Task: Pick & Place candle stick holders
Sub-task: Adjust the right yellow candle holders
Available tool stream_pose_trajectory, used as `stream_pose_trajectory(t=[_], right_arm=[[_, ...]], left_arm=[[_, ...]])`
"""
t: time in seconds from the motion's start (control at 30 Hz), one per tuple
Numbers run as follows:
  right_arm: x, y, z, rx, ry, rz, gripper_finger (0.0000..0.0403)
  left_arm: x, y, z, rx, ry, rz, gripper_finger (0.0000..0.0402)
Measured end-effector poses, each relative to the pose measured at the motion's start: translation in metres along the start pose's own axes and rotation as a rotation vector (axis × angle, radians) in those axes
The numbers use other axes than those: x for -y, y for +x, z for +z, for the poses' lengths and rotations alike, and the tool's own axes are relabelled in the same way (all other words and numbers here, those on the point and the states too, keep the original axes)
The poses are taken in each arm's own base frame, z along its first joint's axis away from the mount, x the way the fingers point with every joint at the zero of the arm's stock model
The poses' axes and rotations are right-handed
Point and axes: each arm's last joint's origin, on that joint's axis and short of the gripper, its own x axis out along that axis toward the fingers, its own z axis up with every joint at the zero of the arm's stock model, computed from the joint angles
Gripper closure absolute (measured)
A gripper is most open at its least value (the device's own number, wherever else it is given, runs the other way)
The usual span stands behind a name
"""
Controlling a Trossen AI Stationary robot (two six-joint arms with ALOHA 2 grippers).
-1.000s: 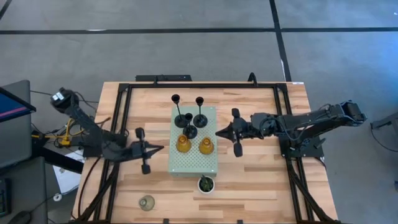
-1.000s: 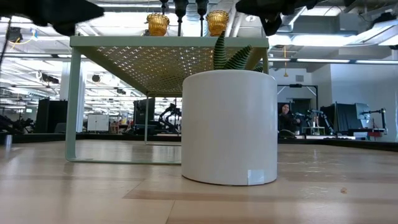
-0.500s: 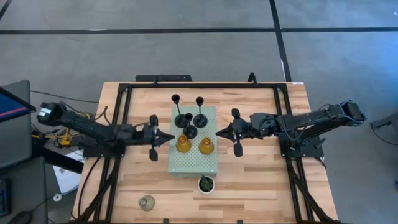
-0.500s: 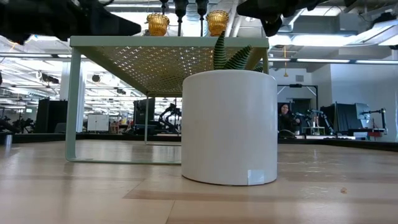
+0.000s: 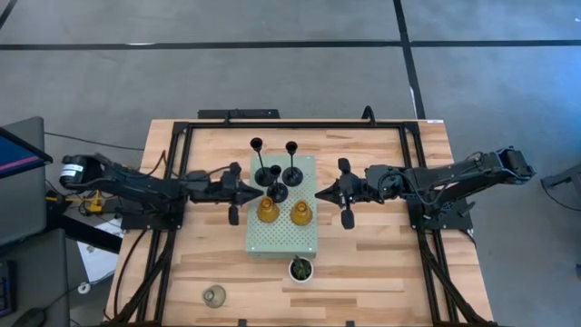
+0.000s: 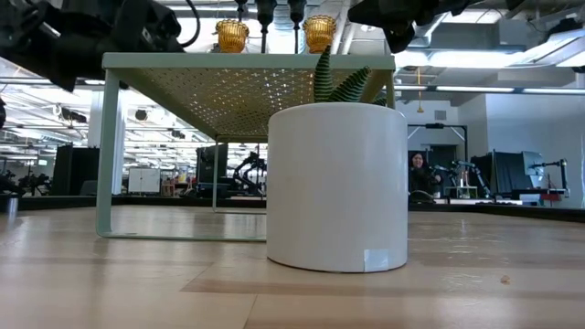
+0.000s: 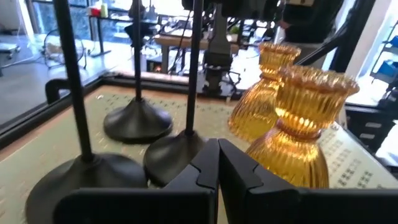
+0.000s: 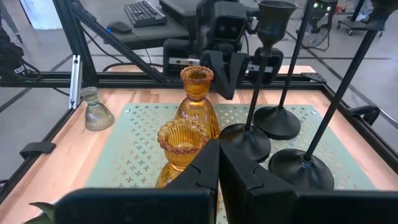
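Candle stick holders stand mostly on the pale green board (image 5: 283, 238) at the middle of the tabletop (image 5: 381, 263). We count three black holders at the far half of the board: one at the far left (image 5: 260, 173), one at the far right (image 5: 291, 173), and a shorter-looking third (image 5: 277, 192) just nearer, between them. Two amber glass holders sit side by side on the middle of the board, the left one (image 5: 266, 211) and the right one (image 5: 300, 214), close together but apart. We see the clear glass holder (image 5: 214, 295) off the board, alone near the front left corner of the tabletop. A small plant in a pot (image 5: 300, 268) stands just in front of the board's near edge.

We see the left gripper (image 5: 257, 193) reaching in from the left, its tip over the board's left edge, just beside the left amber holder and the nearest black base. Its fingers (image 7: 239, 168) are pressed together and hold nothing. We see the right gripper (image 5: 320, 193) at the board's right edge, pointing inward toward the right amber holder; its fingers (image 8: 239, 168) are likewise closed on nothing. Both grippers face each other across the board.

In the low view, the white pot (image 6: 336, 187) fills the foreground.
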Motion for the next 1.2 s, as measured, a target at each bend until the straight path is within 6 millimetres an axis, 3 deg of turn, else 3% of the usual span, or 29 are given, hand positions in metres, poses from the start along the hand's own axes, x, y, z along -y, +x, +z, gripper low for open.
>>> stream_pose_trajectory(t=[0.3,0.63,1.2], right_arm=[[0.0,0.0,0.0,0.0,-0.001,0.0,0.0403],[0.0,0.0,0.0,0.0,-0.005,0.0,0.0403],[-0.001,0.0,-0.001,-0.005,-0.008,0.005,0.0403]], left_arm=[[-0.004,0.007,-0.002,0.024,0.002,-0.005,0.0397],[-0.001,0.028,0.01,0.031,0.031,-0.058,0.0397],[0.002,0.028,0.007,0.013,0.004,-0.154,0.0396]])
